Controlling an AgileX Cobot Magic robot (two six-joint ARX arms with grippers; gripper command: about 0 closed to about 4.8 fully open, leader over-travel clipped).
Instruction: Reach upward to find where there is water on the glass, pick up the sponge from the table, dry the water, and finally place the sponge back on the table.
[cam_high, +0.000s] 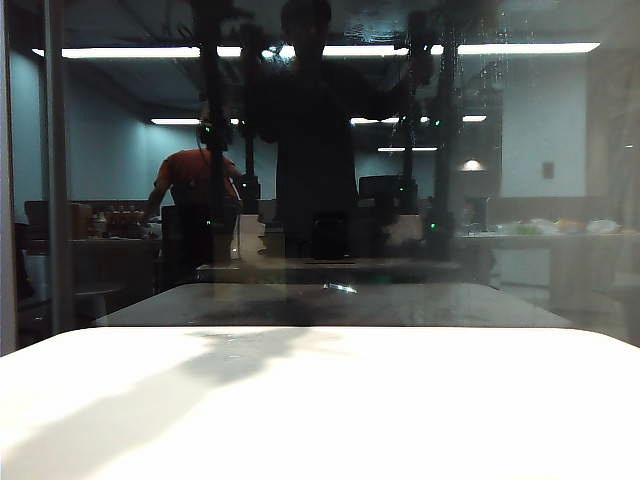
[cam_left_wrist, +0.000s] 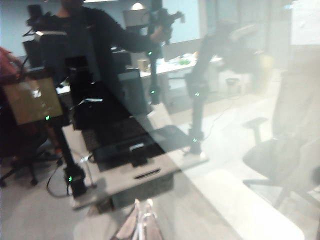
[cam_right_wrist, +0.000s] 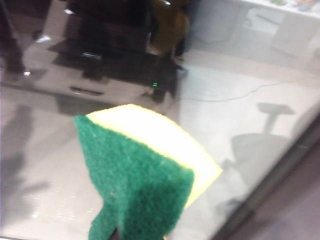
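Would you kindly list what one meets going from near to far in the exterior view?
Broad white smooth table → large dark transparent glass pane, with its grey vertical frame bar at the left. Neither pincer shows in this view; in the right wrist view the right pincer holds the yellow-and-green foam sponge.

Setting: an office or lab workroom at night. A large dark glass pane stands at the far edge of a white table and mirrors the room: long ceiling strip lights, pale walls, desks with monitors, swivel chairs, cables on the floor, a person in an orange shirt at a cluttered bench.
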